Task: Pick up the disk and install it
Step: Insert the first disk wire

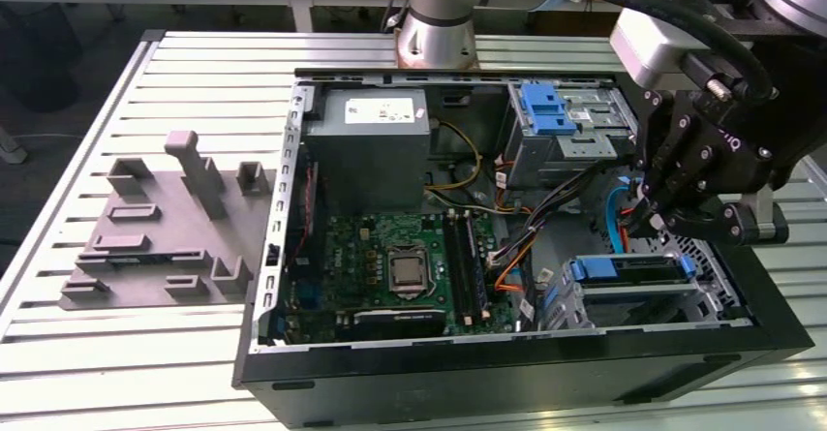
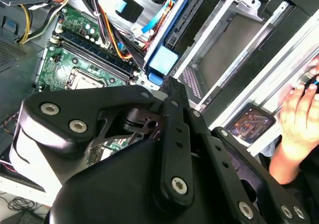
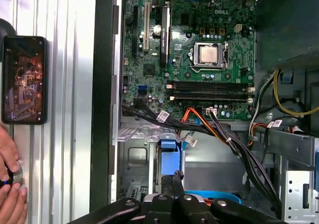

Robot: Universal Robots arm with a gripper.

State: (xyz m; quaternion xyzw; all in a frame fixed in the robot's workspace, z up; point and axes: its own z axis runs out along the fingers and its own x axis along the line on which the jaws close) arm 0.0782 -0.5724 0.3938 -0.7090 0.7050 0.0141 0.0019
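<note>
The gripper [image 1: 644, 228] hangs over the open case [image 1: 517, 381], fingers [image 3: 174, 181] pinched together, holding nothing. The disk [image 1: 630, 269] sits in the bay [image 1: 708, 295] just below it, on the exterior view's right.

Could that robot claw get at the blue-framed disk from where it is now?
Probably yes: the gripper hangs close over the disk, which lies exposed in the open case, with cables beside rather than across it.
</note>
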